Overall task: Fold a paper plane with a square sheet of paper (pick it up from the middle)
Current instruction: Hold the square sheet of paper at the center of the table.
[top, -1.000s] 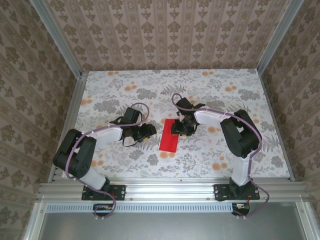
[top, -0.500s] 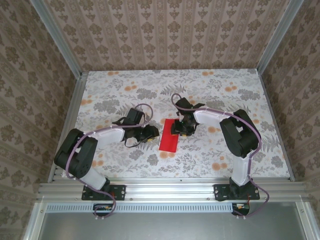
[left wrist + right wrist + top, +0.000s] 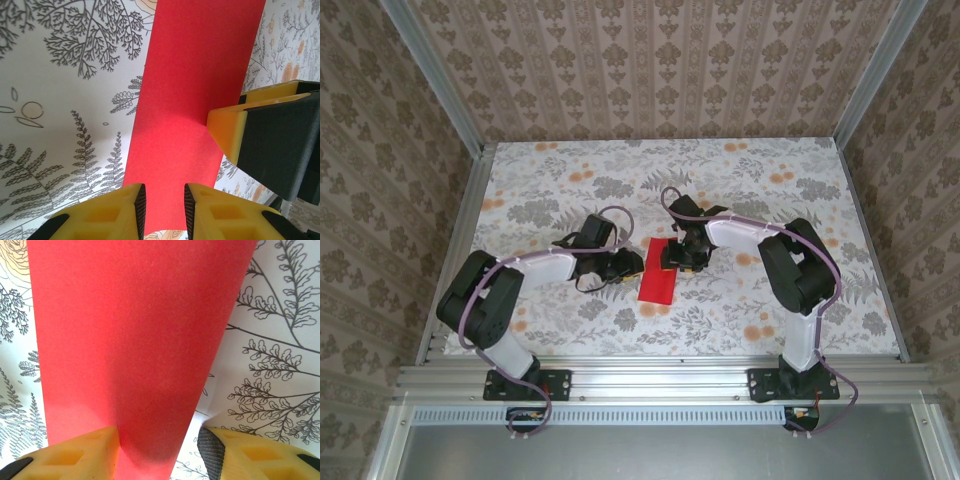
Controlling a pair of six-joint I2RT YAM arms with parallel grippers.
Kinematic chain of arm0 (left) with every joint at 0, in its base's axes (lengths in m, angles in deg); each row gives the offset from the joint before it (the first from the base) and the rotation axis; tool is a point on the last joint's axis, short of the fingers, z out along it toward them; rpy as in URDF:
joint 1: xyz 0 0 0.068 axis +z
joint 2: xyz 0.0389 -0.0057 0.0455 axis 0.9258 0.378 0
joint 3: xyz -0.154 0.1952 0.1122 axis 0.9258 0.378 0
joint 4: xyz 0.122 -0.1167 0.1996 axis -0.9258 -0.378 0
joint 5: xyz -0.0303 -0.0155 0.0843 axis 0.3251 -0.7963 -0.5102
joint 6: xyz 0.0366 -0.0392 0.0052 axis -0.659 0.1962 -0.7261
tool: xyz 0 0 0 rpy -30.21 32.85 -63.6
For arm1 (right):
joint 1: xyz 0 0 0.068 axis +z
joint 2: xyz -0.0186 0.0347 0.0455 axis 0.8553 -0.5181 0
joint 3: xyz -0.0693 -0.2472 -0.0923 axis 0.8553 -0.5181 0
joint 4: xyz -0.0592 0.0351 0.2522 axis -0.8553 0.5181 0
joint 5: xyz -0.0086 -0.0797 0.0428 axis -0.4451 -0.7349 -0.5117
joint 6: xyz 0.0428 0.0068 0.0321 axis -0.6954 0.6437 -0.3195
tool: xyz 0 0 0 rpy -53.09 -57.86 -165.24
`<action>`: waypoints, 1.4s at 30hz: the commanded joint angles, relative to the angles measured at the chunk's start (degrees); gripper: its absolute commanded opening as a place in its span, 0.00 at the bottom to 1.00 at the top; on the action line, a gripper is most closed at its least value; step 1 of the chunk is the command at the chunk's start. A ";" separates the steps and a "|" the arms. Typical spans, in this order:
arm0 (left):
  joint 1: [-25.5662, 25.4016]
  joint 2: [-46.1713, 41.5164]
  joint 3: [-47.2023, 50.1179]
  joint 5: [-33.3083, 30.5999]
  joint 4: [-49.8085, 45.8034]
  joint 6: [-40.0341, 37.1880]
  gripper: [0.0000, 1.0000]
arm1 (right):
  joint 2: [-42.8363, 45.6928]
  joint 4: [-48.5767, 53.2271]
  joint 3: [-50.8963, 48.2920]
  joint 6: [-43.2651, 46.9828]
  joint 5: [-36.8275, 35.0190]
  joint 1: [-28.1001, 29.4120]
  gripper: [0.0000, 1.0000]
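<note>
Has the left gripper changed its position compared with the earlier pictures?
Yes. In the top view the left gripper has shifted right, toward the red paper, which has stayed in place.

**Floral tabletop, one red sheet**

The tabletop (image 3: 750, 180), printed with grey leaves and orange blooms, filled the middle of the frame. A folded red sheet of paper (image 3: 658, 280) lay on it just below centre, a narrow rectangle slanting slightly from upper right to lower left.
</note>
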 commanded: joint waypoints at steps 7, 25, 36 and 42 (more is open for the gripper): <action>-1.71 3.02 -3.30 1.21 1.03 0.99 0.26 | -5.15 3.58 -2.34 -0.23 -5.58 0.21 0.49; -3.51 7.90 -6.67 1.07 1.97 1.15 0.23 | -5.60 3.48 -2.27 -0.08 -5.50 0.31 0.53; -3.84 9.12 -6.95 -0.64 -1.35 -0.47 0.20 | -5.74 3.39 -2.29 -0.20 -5.48 0.39 0.53; -3.93 9.86 -7.19 -1.73 -3.36 -1.18 0.19 | -5.74 3.39 -2.25 -0.23 -5.37 0.39 0.53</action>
